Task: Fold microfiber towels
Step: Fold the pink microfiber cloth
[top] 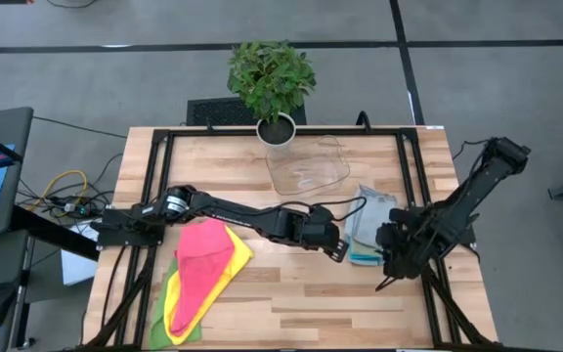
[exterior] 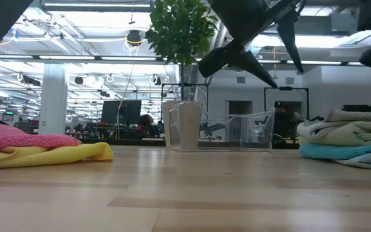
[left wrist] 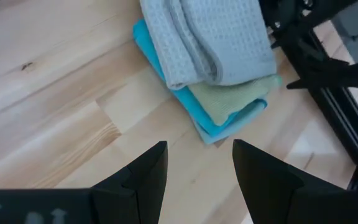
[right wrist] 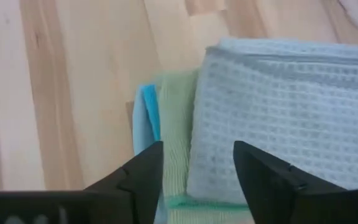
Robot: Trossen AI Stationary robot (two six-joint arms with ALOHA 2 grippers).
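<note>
Open right gripper above folded stack, bottom towels mostly covered

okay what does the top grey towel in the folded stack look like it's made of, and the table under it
The grey towel looks like soft waffle-weave cloth, likely microfiber: a grid of small square dimples, matte, no sheen. The table looks like light butcher-block wood, with visible grain and joined strips; its finish seems smooth and satin.
</note>
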